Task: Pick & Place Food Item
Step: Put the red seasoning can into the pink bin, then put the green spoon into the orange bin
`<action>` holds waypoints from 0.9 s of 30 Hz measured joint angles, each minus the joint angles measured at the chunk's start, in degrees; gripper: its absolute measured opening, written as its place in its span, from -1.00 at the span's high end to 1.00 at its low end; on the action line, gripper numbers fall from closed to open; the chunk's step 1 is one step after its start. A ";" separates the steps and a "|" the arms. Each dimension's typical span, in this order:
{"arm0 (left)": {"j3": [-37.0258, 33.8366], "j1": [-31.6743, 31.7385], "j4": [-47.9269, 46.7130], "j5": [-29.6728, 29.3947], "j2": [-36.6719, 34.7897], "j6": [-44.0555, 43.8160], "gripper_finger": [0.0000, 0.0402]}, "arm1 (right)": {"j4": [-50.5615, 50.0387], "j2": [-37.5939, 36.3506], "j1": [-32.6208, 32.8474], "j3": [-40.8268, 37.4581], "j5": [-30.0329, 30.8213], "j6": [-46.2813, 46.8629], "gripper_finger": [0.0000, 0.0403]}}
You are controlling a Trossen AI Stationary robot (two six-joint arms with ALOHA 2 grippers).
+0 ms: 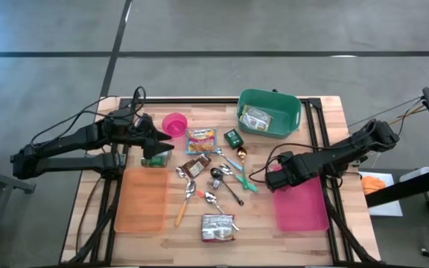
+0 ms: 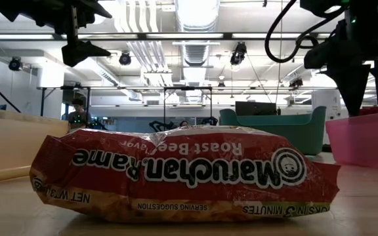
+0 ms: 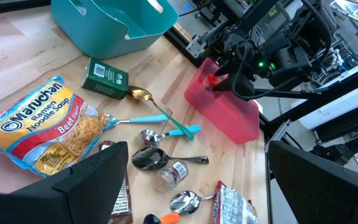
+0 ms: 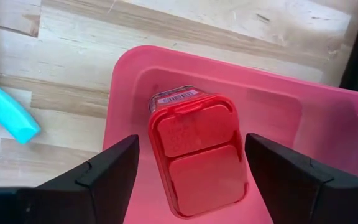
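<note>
Right wrist view shows your right pincer spread open over the red-lidded food jar, which lies inside the pink bin: the placing step looks finished. Next, lift clear and choose another item; the left pincer hovers wide open over the tabletop near the ramen packet.

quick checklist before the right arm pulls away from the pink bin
1. Red-lidded container lying inside the pink bin: ok.
2. Right claw open, fingers apart on either side of the container, no grip: ok.
3. Container fully settled on the bin floor: cannot tell.
4. Left claw open and empty, near the ramen packet, away from the bin: ok.
5. Teal spoon outside the bin, beside its wall: ok.
</note>
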 joint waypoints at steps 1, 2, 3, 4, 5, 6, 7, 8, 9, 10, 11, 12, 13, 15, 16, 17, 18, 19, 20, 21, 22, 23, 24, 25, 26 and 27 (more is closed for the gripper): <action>-0.01 -0.01 0.01 0.00 -0.01 -0.23 -0.95 | -0.69 0.00 0.03 0.54 0.04 -0.01 -0.44; 0.00 0.00 0.01 0.01 -0.01 -0.70 -0.95 | -1.78 0.00 0.04 1.26 0.06 -0.09 -0.44; 0.00 0.00 0.01 0.02 0.01 -1.44 -0.95 | -2.71 0.00 0.04 2.08 0.05 -0.40 -0.44; 0.00 0.00 -0.01 0.00 0.01 -2.04 -0.95 | -3.85 0.00 0.04 3.04 0.07 -0.63 -0.44; 0.00 0.00 0.01 0.00 0.01 -2.65 -0.95 | -4.86 0.00 0.04 4.13 0.07 -0.79 -0.44; 0.00 -0.01 0.00 0.01 0.00 -3.35 -0.95 | -5.79 0.00 0.04 5.29 0.11 -0.95 -0.44; -0.01 -0.01 0.01 0.01 0.00 -3.77 -0.95 | -6.77 0.00 0.04 6.46 0.37 -1.18 -0.44; -0.01 0.00 0.01 0.01 0.00 -4.31 -0.95 | -7.51 0.00 0.04 7.57 0.88 -1.40 -0.44; -0.02 0.00 0.00 0.01 0.00 -4.70 -0.95 | -8.19 0.00 0.04 8.78 1.40 -1.59 -0.44; -0.01 0.00 0.01 0.02 -0.01 -4.79 -0.95 | -8.38 0.00 0.02 9.80 1.94 -1.84 -0.44; 0.00 0.00 0.01 0.02 0.01 -4.81 -0.95 | -8.32 0.00 -0.05 10.74 2.80 -2.34 -0.44; -0.01 0.00 0.01 0.06 0.00 -4.80 -0.95 | -8.16 0.00 -0.11 11.67 3.68 -2.88 -0.44; 0.00 -0.01 0.02 0.26 -0.01 -4.78 -0.95 | -8.00 0.00 -0.13 12.52 4.76 -3.38 -0.44; 0.00 0.00 0.38 0.94 0.01 -4.67 -0.95 | -7.61 0.01 -0.13 13.98 6.67 -3.79 -0.44; -0.01 -0.01 0.81 1.61 0.01 -4.62 -0.95 | -7.59 0.09 -0.13 14.67 7.41 -3.77 -0.44; 0.00 0.00 1.34 2.32 0.01 -4.52 -0.95 | -7.51 0.13 -0.13 15.27 8.04 -3.79 -0.44; -0.02 0.00 1.81 3.21 -0.01 -4.51 -0.95 | -7.51 0.19 -0.11 15.92 8.85 -3.99 -0.44; 0.00 0.00 2.25 3.87 -0.01 -4.50 -0.95 | -7.24 0.20 -0.11 16.51 9.52 -4.00 -0.44; 0.00 0.01 2.61 4.37 -0.01 -4.52 -0.95 | -6.86 0.20 -0.13 17.06 10.29 -3.99 -0.44; 0.00 0.00 2.84 4.48 -0.01 -4.55 -0.95 | -6.43 0.17 -0.16 17.53 10.93 -4.00 -0.44; 0.00 0.00 2.98 4.48 -0.01 -4.75 -0.95 | -6.22 0.20 -0.21 18.07 11.57 -3.99 -0.45; 0.00 0.02 3.03 4.49 0.01 -5.03 -0.95 | -6.13 0.20 -0.24 18.54 11.85 -4.00 -0.45; 0.00 0.02 3.03 4.48 -0.01 -5.69 -0.95 | -6.04 0.20 -0.28 18.87 11.97 -3.99 -0.45; 0.00 0.02 3.01 4.48 0.00 -6.25 -0.95 | -6.06 0.17 -0.35 19.12 12.06 -3.99 -0.45; 0.00 0.02 3.06 4.48 0.00 -6.66 -0.95 | -6.02 0.17 -0.46 19.28 12.20 -3.99 -0.45; 0.00 0.02 3.21 4.49 0.00 -7.41 -0.95 | -5.95 0.18 -0.58 19.34 12.25 -3.99 -0.45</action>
